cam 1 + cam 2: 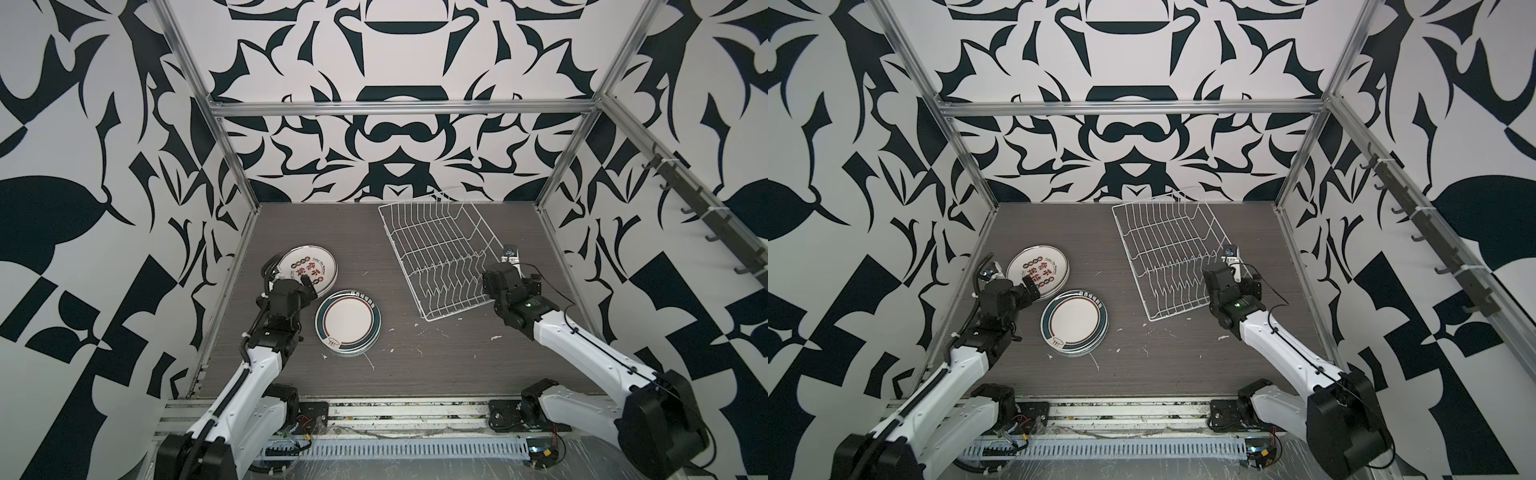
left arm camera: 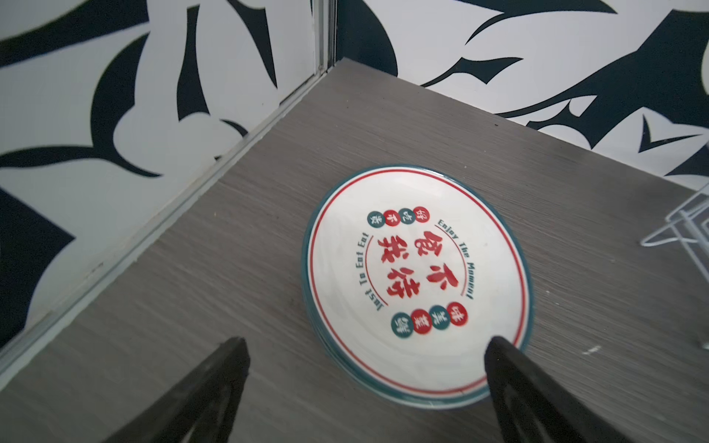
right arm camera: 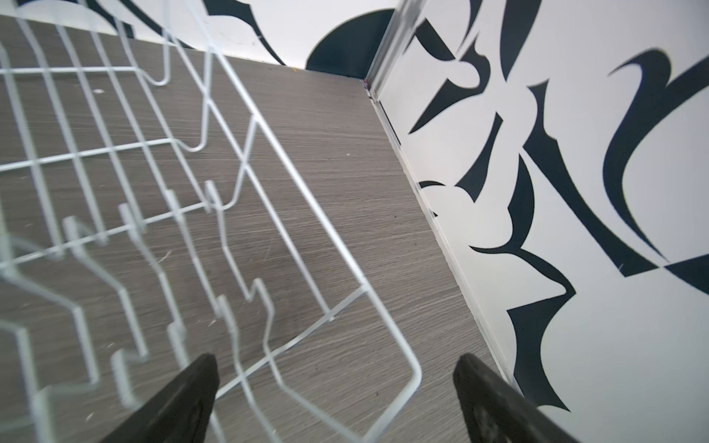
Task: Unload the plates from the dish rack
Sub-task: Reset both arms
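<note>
Dish rack (image 1: 457, 312) right of centre, long axis near-to-far, slots bare (no plate seen in it). Plates (image 1: 348, 324) in two flat stacks on tabletop (image 1: 415, 374), left. Left claw (image 2: 366, 343) spread, over far stack (image 1: 307, 268) near edge; right claw (image 3: 337, 358) spread, empty, at rack's near right corner.

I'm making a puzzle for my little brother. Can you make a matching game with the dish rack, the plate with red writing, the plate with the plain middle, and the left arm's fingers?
Things:
1. dish rack
2. plate with red writing
3. plate with plain middle
4. left fingers

Descriptions:
A. spread wide, holding nothing
B. white wire, no plates in it
C. also says "Enjoy The Moment"
D. wide dark band round the edge

Pairs: 1-B, 2-C, 3-D, 4-A
</note>
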Available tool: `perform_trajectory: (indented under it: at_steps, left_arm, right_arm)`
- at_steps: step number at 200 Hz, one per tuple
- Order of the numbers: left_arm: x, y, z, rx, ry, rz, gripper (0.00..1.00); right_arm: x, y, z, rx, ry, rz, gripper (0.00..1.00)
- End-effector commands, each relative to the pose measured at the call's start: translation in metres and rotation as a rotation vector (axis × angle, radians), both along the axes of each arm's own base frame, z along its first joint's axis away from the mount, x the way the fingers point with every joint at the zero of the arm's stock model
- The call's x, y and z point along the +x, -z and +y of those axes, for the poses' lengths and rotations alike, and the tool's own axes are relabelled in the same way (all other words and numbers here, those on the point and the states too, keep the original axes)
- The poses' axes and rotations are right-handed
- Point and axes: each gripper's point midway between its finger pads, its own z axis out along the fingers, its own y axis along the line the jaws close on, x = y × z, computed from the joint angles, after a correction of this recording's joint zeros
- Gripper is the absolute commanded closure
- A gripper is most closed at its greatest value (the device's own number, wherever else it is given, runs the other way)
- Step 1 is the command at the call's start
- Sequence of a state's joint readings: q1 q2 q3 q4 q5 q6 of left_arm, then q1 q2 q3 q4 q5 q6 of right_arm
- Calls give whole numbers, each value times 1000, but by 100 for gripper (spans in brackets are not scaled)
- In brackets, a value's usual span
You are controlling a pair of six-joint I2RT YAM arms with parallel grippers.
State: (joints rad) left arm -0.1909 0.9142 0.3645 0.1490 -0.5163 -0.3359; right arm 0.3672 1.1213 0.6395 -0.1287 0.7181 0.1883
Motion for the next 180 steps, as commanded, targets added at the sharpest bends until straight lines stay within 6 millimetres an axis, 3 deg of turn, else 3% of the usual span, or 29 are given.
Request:
perform_trajectory:
  at_steps: [1, 36, 72, 122, 128, 157, 180]
  left_arm:
    - [22, -35, 5, 118, 6, -192, 1]
    - [39, -20, -1, 151, 42, -199, 1]
    - [39, 0, 3, 195, 43, -175, 1]
    - [40, -6, 18, 167, 57, -253, 1]
    - [42, 5, 19, 168, 60, -222, 1]
    - [51, 15, 15, 190, 92, -252, 1]
    - [54, 30, 18, 195, 82, -258, 1]
  right_arm:
    - [24, -14, 9, 29, -80, -120, 0]
    - [35, 0, 16, 64, -146, -129, 0]
    - [42, 4, 22, 73, -187, -194, 0]
    - [43, 24, 21, 49, -202, -212, 0]
    - [44, 27, 21, 48, -203, -202, 0]
    - [41, 42, 23, 34, -236, -234, 0]
    - [39, 41, 23, 14, -268, -267, 0]
